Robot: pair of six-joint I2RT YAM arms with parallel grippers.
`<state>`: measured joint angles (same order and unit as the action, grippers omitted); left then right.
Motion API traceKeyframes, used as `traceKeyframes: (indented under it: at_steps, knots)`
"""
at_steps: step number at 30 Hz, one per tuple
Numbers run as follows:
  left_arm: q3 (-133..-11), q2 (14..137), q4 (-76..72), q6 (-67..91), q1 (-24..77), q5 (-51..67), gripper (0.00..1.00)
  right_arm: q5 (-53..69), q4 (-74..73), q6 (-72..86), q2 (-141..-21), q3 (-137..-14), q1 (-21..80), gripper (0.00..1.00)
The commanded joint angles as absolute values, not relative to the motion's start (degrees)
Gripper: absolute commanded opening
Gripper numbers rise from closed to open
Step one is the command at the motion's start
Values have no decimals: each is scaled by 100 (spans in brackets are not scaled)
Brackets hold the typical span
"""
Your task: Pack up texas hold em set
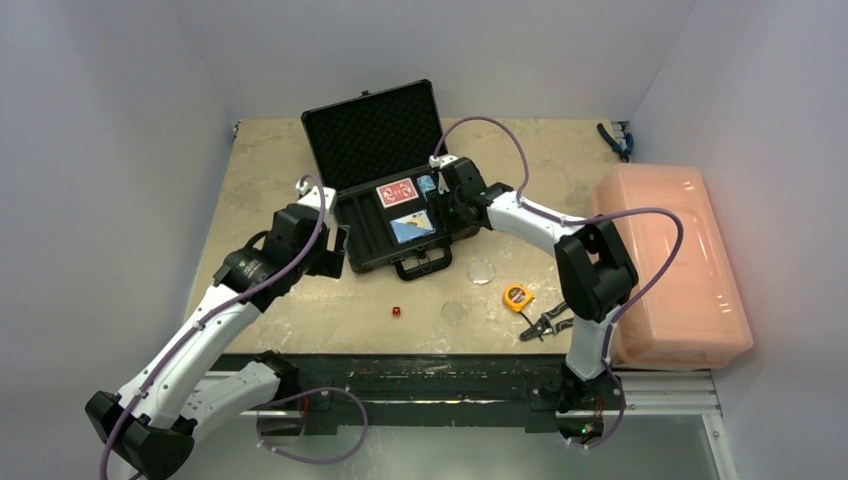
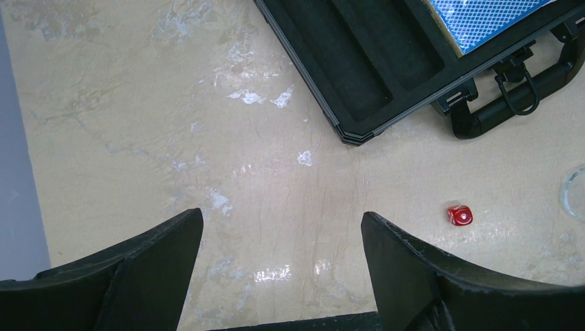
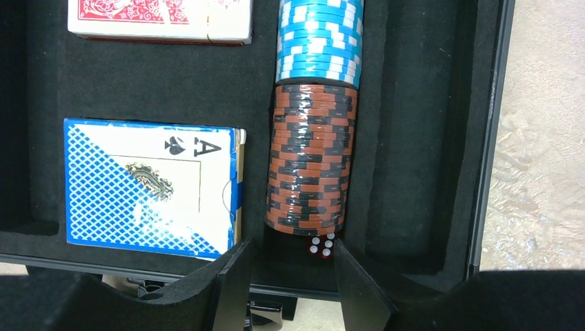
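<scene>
The black briefcase (image 1: pixel 370 120) lies open at mid-table, foam lid up. Its base holds a red card deck (image 3: pixel 159 21), a blue deck (image 3: pixel 148 186), and a slot with light-blue chips (image 3: pixel 319 38) above red-and-black chips (image 3: pixel 310 158). A red die (image 3: pixel 321 246) lies in that slot against the chip stack, beside the right finger. My right gripper (image 3: pixel 293 265) hangs open over the slot's near end, holding nothing. My left gripper (image 2: pixel 283 221) is open over bare table left of the case's corner (image 2: pixel 359 131). Another red die (image 2: pixel 459 215) sits on the table to its right.
Two clear discs (image 1: pixel 482 270) (image 1: pixel 455 313) lie in front of the case. An orange-yellow tape measure (image 1: pixel 516 297) and black-handled pliers (image 1: pixel 545 325) rest near the right arm's base. A pink lidded bin (image 1: pixel 670 265) fills the right side; blue-handled pliers (image 1: pixel 615 140) lie at the far right corner.
</scene>
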<state>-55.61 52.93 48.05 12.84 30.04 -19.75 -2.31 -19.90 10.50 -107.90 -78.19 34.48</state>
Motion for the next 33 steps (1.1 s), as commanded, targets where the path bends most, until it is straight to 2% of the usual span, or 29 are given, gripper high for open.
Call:
traceKeyframes:
  at_steps: [1, 8, 21, 28, 33]
  knots:
    - [-5768, 5292, 4728, 1231, 2988, -2004, 85, -347, -2306, 1134, -10390, -8050, 3485, 52]
    - [-5767, 5278, 4733, 1231, 2988, -2004, 85, -452, -2416, 1197, -10069, -8044, 3489, 49]
    - [-5757, 5203, 4744, 1239, 2985, -1995, 85, -236, -2243, 1321, -10286, -8024, 3483, 10]
    - [-5759, 5195, 4740, 1240, 2986, -1995, 85, -144, -2166, 1362, -10587, -8107, 3482, 0]
    - [-5761, 5203, 4745, 1238, 2988, -1995, 85, -99, -2064, 1396, -10758, -8104, 3485, 0]
